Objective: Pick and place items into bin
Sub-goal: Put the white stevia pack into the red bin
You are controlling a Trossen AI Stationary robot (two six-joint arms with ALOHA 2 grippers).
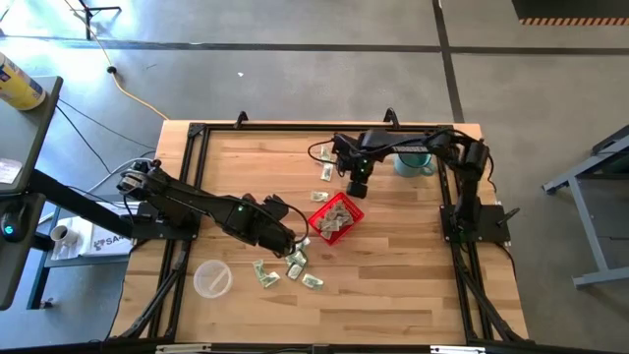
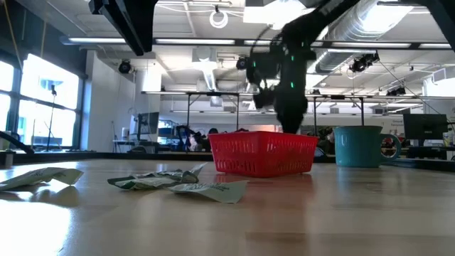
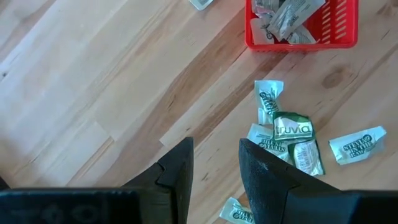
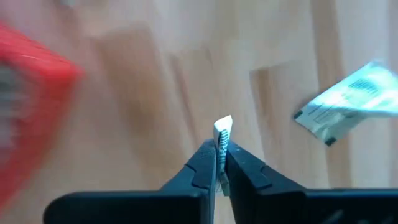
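The red mesh bin [image 1: 336,218] stands mid-table with several pale green-and-white packets inside. More packets lie loose on the wood: a cluster [image 3: 291,138] in front of my left gripper [image 3: 214,155], which hovers open above the table with nothing between its fingers, and three packets [image 1: 322,185] on the bin's far side. My right gripper [image 4: 219,152] hangs just past the bin's far right corner, also seen in the high view [image 1: 358,187], shut on one packet [image 4: 222,127]. Another packet [image 4: 351,102] lies flat on the wood beyond it. My right gripper pinches one packet between its two fingers, from above, pointing down. The packet stands edge-on in the hold, and its free end [image 4: 223,123] sticks out past the fingertips toward the table. It looks lifted clear of the wood.
A teal mug [image 1: 413,162] stands at the far right, behind my right arm. A clear plastic cup [image 1: 211,278] sits near the front left. Loose packets [image 1: 265,275] lie near the front, between the cup and the bin. Black rails [image 1: 197,128] frame the tabletop.
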